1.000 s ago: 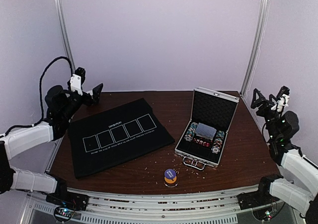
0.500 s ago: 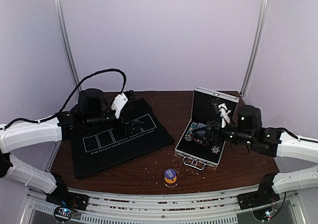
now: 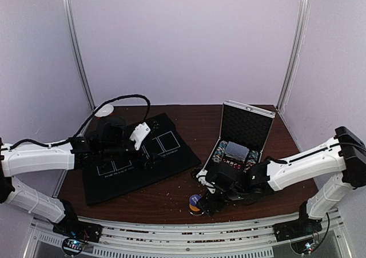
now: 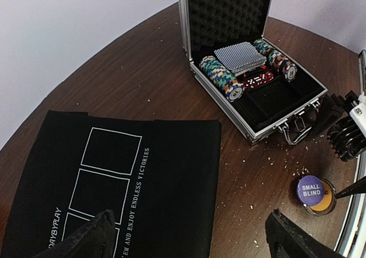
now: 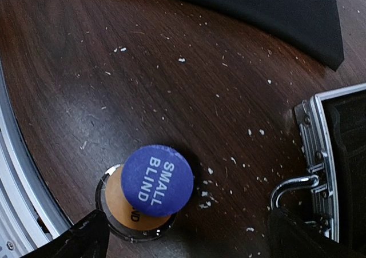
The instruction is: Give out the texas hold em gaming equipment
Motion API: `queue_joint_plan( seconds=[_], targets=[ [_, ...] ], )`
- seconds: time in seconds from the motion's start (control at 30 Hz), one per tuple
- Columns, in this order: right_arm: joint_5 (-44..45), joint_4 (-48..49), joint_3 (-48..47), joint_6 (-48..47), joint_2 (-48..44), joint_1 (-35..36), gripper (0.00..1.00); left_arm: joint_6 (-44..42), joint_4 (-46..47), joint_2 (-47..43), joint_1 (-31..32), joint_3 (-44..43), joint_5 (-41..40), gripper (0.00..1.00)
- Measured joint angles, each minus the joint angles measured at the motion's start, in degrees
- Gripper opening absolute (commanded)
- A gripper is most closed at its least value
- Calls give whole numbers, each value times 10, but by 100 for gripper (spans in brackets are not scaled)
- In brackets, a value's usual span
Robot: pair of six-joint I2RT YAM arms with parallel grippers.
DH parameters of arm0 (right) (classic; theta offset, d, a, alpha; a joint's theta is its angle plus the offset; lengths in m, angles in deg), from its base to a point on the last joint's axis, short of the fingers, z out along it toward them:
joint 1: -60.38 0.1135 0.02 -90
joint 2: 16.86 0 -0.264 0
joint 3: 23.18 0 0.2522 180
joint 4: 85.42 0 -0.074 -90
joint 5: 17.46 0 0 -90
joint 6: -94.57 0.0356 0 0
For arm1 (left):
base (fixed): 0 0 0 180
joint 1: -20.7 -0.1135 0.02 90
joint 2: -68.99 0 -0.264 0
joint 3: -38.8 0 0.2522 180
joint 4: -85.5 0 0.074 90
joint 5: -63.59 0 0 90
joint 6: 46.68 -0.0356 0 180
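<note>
Crumb-flecked brown tabletop [image 5: 143, 69]: purple SMALL BLIND disc [image 5: 157, 179], perched on small orange disc [image 5: 117, 207], between parted, empty jaws of right gripper [image 5: 189, 232]; left gripper [image 4: 189, 238] likewise parted and empty, black mat [image 4: 114, 183] beneath; disc probably light, rigid, slick, so best pinched across rim.

The dark brown wooden worktop [image 3: 171, 196] carried a black mat [image 3: 108, 183] with white squares on its left and an open silver case [image 3: 247, 123] on its right. Near the front edge sat a small orange disc [image 5: 117, 203], capped by a purple SMALL BLIND disc [image 5: 157, 179]. Pale specks [image 5: 180, 59] littered the wood.
</note>
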Motion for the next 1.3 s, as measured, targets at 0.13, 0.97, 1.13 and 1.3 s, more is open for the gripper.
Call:
queue_joint_plan(
  seconds=[0.13, 0.97, 1.13, 1.3],
  targets=[
    [-7, 1, -37, -26, 39, 0, 100, 2, 2, -1, 0, 10, -3, 96],
    [-152, -9, -93, -124, 125, -55, 53, 2, 6, -11, 0, 18, -8, 97],
    [-158, -12, -93, -123, 124, -56, 50, 2, 6, -11, 0, 18, -8, 97],
    [-157, -27, -87, -122, 114, -58, 55, 1, 6, -11, 0, 18, -8, 97]
  ],
)
